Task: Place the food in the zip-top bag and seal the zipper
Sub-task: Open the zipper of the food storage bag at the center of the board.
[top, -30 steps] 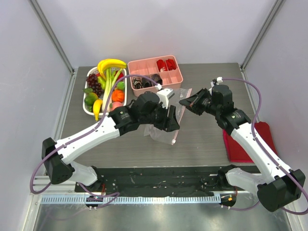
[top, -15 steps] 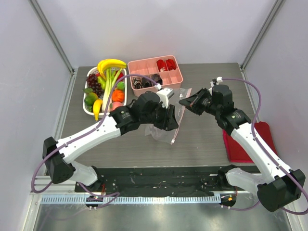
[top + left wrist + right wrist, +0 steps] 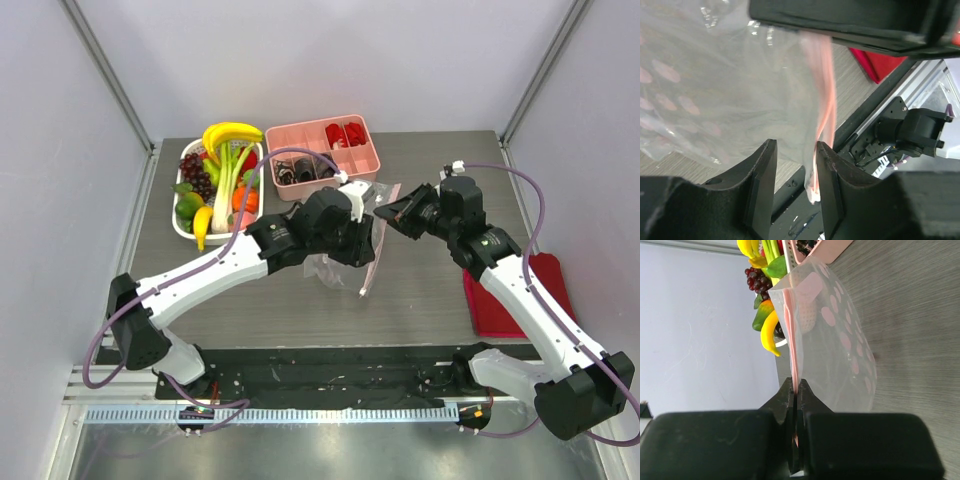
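Observation:
The clear zip-top bag (image 3: 333, 270) hangs above the table between both arms, its pink zipper (image 3: 371, 272) running down its right edge. My right gripper (image 3: 386, 212) is shut on the zipper's upper end; in the right wrist view its jaws (image 3: 795, 385) pinch the strip (image 3: 793, 340). My left gripper (image 3: 367, 240) is open around the zipper lower down. In the left wrist view the strip (image 3: 824, 100) hangs in the gap (image 3: 796, 148), against the right finger. The food lies apart in a white tray (image 3: 180, 228): leek (image 3: 228, 185), grapes (image 3: 195, 172), orange fruit (image 3: 245, 198), green fruit (image 3: 188, 206).
A pink compartment tray (image 3: 352, 165) with dark and red pieces stands at the back, just behind the bag. A yellow banana (image 3: 230, 133) tops the food tray. A red flat object (image 3: 530, 300) lies at the right edge under the right arm.
My left gripper has barely moved at the zipper edge, and its jaws have narrowed around the strip. The right gripper has held still.

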`<state>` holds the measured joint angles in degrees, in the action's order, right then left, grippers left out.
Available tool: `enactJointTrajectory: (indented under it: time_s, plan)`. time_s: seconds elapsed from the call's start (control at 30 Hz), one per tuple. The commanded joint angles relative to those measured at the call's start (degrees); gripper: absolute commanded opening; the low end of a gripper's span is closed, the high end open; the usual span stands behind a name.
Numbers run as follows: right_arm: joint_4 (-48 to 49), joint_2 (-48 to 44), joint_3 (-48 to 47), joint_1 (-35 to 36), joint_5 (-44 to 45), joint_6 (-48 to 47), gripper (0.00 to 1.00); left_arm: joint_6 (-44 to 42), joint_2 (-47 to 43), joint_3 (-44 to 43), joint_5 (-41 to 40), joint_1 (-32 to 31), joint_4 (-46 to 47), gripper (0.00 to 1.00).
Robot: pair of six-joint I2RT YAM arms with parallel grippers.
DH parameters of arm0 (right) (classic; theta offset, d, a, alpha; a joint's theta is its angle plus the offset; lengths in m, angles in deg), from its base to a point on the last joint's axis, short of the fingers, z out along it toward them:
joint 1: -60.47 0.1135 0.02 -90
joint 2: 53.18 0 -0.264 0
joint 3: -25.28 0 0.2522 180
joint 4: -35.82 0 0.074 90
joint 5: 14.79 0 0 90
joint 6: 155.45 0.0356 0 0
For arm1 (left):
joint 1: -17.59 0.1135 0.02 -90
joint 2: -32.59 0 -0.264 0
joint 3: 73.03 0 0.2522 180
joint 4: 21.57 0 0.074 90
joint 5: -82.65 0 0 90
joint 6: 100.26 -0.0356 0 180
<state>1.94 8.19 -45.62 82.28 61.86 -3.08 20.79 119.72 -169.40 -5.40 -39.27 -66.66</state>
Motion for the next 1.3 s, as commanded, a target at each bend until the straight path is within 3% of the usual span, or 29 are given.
enactJointTrajectory:
  time_s: [0.0, 0.17, 0.37, 0.43, 0.53, 0.57, 0.6, 0.67, 0.7, 0.8, 0.97, 1.07, 1.23, 1.27]
  plan:
    - [-0.4, -0.5, -0.6, 0.4, 3.1, 2.1, 0.01, -0.5, 0.4, -3.2, -1.5, -1.4, 1.5, 0.40]
    - [-0.4, 0.2, -0.8, 0.4, 3.5, 3.5, 0.01, -0.4, 1.5, -4.0, -4.1, -2.0, 1.7, 0.38]
    - [-0.6, 0.2, -1.4, 0.4, 3.0, 3.6, 0.01, -0.8, 2.4, -5.6, -7.9, -2.0, -0.3, 0.27]
    - [-0.5, -0.2, -1.3, 0.3, 2.5, 3.2, 0.01, -1.3, 2.4, -5.5, -9.2, -1.9, -0.5, 0.22]
    - [1.2, -0.5, -0.6, 0.5, 0.7, 1.3, 0.01, -1.3, 2.6, -5.9, -8.1, -0.9, -0.5, 0.02]
    - [1.7, -0.7, -0.4, 0.4, 0.1, 0.0, 0.05, -1.2, 2.5, -6.2, -6.5, 0.2, -0.4, 0.00]
    - [2.2, -0.9, -0.7, 0.4, -0.5, -1.7, 0.24, -1.0, 1.6, -6.2, -5.6, 0.4, 0.0, 0.00]
    - [2.1, -1.9, -1.4, 0.4, -1.9, -8.1, 0.48, -1.3, 0.0, -4.9, -4.6, 0.5, 1.7, 0.00]
    - [1.8, -2.3, -2.1, 0.3, -2.6, -10.5, 0.66, -1.3, -1.0, -4.3, -4.8, 0.5, 2.8, 0.00]
    - [1.1, -4.6, -3.5, 0.2, -4.6, -17.6, 0.78, -2.0, -4.2, -3.3, -5.3, 0.5, 5.8, 0.00]
    - [1.0, -5.7, -4.1, 0.1, -6.5, -20.3, 0.76, -1.5, -4.3, -5.3, -4.3, 0.5, 5.8, 0.00]
    - [1.0, -3.9, -4.7, 0.1, -7.1, -20.0, 0.65, -1.1, -3.8, -5.6, -3.8, 0.5, 6.1, 0.00]
    - [4.7, -1.5, -6.1, 0.2, -10.8, -17.1, 0.62, -1.3, -2.4, -6.8, -5.2, 0.5, 4.4, 0.00]
    - [5.1, -1.3, -6.0, 0.2, -11.3, -17.2, 0.54, -1.3, -2.3, -6.9, -5.1, 0.5, 4.4, 0.00]
